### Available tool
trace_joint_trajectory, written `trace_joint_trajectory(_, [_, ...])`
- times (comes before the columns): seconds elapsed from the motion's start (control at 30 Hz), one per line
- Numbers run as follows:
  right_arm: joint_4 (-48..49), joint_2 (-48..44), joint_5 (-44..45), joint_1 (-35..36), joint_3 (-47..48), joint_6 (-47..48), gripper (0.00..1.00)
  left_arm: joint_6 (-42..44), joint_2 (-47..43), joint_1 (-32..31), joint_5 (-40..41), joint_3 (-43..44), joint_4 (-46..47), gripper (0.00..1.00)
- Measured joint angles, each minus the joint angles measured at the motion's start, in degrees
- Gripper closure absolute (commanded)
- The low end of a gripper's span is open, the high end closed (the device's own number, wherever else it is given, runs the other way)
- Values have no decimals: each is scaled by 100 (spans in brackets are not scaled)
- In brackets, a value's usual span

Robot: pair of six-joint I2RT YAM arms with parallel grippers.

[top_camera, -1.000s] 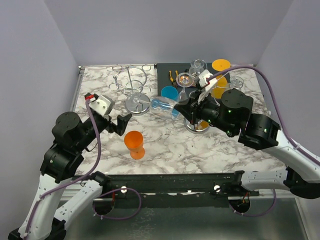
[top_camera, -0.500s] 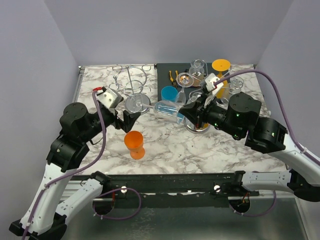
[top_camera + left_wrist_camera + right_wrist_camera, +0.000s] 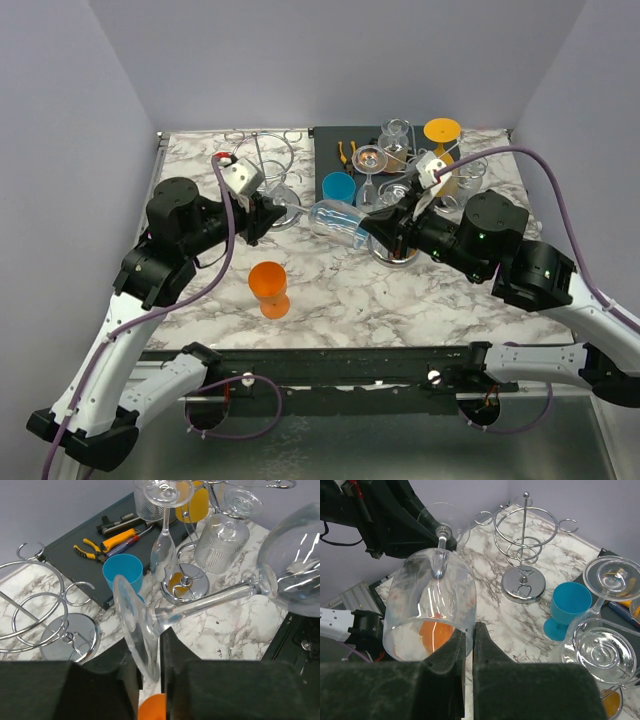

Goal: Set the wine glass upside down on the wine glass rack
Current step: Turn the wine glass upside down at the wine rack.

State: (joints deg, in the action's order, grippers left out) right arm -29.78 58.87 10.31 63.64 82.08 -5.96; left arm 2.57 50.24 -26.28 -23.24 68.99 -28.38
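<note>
A clear wine glass (image 3: 335, 220) lies on its side in the air between the two arms. My right gripper (image 3: 372, 228) is shut on the rim of its bowl (image 3: 432, 600), one finger inside and one outside (image 3: 471, 635). My left gripper (image 3: 262, 215) has closed on the glass's round foot (image 3: 134, 625), which stands edge-on between the fingers (image 3: 150, 650); the stem (image 3: 210, 600) runs off to the right. The empty wire wine glass rack (image 3: 262, 160) stands at the back left, just behind the left gripper, and also shows in the wrist views (image 3: 30, 605) (image 3: 525, 535).
An orange cup (image 3: 268, 287) stands on the marble below the glass. A blue cup (image 3: 338, 187) sits beside a black tray (image 3: 330, 150) with pliers. A second rack (image 3: 400, 175) at the back right carries several glasses, with an orange goblet (image 3: 441, 130) behind.
The left arm swung right to the glass's foot and its open gripper closed on it. The right arm kept its hold on the bowl and shifted slightly right.
</note>
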Motion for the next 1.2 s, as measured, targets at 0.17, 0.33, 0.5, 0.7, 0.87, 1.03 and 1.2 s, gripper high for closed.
trace_joint_trajectory(0.17, [122,-140,44,-22,-203,20,82,-22,131,20,-142,166,-11,100])
trace_joint_trajectory(0.33, [96,-131,0,-20,-251,-83,49,424,317,39,-153,431,-9,100])
trace_joint_trajectory(0.5, [-61,-271,-4,-20,-564,-212,33,1478,348,39,-262,579,-2,100])
trace_joint_trajectory(0.7, [-660,-457,-7,-20,-754,-369,20,2758,323,39,-354,623,-2,100])
trace_joint_trajectory(0.87, [-1165,-507,15,-20,-750,-496,13,3598,273,39,-398,621,4,100])
trace_joint_trajectory(1.03, [-1491,-505,184,-20,-636,-564,13,4422,61,39,-605,522,160,100])
trace_joint_trajectory(1.2, [-1368,-640,411,-20,-468,-603,6,5270,-136,39,-979,339,293,100])
